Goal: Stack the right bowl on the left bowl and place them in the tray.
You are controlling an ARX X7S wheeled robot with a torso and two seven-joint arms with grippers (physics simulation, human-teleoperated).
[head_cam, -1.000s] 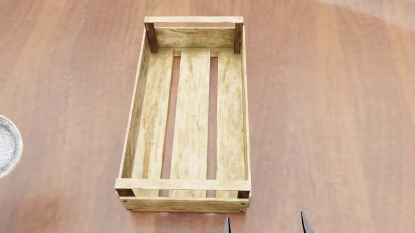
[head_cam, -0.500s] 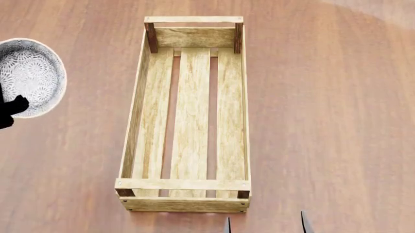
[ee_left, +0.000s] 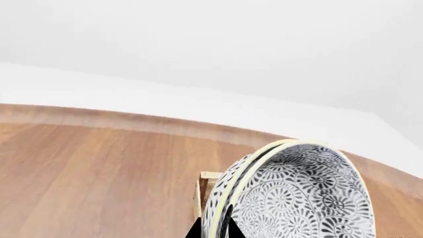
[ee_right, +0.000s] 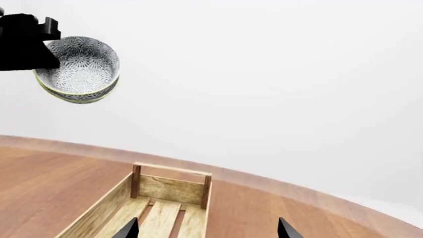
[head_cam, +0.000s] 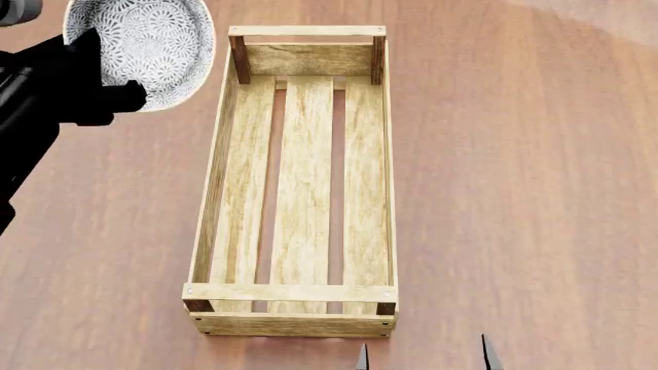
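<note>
Since half a second ago the stacked pair of black-and-white patterned bowls with pale yellow rims has travelled from the far left edge of the head view up and inward, and now hangs in the air just beside the far left corner of the crate; a second ago only a sliver of bowl showed at the left edge. More of the black left arm is in view than before. The crate and the right fingertips have not shifted.

The reddish-brown wooden tabletop fills the head view, with a paler patch at its far right corner. In the wrist views it ends in a curved edge against a plain white background.

The long rectangular tray of pale wood is one, with three floor slats and darker corner posts; nothing lies in it. It stretches away just ahead of the right gripper, whose two dark fingertips stand spread apart with nothing between them.

The bowls are two, nested, their double rim plain in the left wrist view. The left gripper pinches their near rim, one finger inside and one outside.
</note>
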